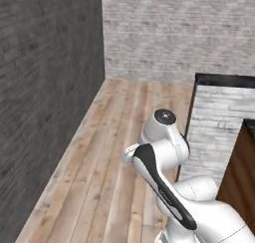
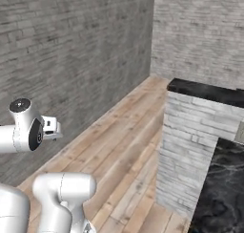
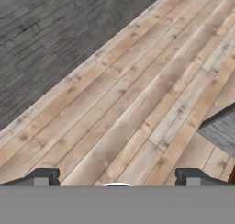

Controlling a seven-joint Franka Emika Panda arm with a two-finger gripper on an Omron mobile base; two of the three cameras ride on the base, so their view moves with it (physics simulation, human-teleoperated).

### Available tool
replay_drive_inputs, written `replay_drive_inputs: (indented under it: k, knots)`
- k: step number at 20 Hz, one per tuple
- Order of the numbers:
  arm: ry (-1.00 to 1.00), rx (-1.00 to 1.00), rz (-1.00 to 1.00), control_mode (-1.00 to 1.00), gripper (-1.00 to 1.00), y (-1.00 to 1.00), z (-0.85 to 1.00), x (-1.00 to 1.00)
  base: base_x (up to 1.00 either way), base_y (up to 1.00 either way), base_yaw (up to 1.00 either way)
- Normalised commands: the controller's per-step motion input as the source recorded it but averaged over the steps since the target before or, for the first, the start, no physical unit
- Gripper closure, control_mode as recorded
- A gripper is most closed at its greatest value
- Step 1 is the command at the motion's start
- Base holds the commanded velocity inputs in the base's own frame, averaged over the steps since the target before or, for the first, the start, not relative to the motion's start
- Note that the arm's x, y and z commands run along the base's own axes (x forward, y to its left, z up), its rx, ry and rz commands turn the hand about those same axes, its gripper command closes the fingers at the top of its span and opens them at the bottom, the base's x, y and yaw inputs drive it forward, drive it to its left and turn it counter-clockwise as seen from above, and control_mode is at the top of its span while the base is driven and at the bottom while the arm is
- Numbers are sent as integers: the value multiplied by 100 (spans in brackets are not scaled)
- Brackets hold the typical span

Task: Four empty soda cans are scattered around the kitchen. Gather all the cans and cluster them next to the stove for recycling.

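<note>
On the left a grey brick wall [image 1: 50,102] is running back to the corner, where it is meeting a paler brick wall [image 1: 179,33] across the far end. Between them the plank floor [image 1: 104,162] is stretching away, bare boards lying lengthwise toward the corner.

The arm [image 1: 164,157] is folding up over the floor in the left base view, its dark-capped joint pointing upward; in the right base view it is reaching out toward the grey wall.

In the hand view the gripper [image 3: 117,178] is looking down at the floor, its two dark fingertips [image 3: 41,177] sitting far apart at the bottom with nothing but boards between them, so it is standing spread wide and holding nothing.

To the right a white brick counter end [image 2: 186,155] is rising from the floor, topped by a black counter [image 2: 209,92]. Beside it, at the right edge of the left base view, a brown cabinet [image 1: 241,172] is showing. No cans or stove can be made out here, so their place cannot be told.
</note>
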Motion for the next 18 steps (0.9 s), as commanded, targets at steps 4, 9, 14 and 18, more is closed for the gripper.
replay_drive_inputs:
  k: [4, 9, 14, 18]
  knots:
    - [0, 0, 0, 100, -100, 0, 0, 0, 71, 24, -14]
    - [0, 0, 0, 100, -100, 0, 0, 0, 72, 23, -14]
    - [0, 0, 0, 100, -100, 0, 0, 0, 72, 23, -13]
    - [0, 0, 0, 100, -100, 0, 0, 0, 71, 23, -14]
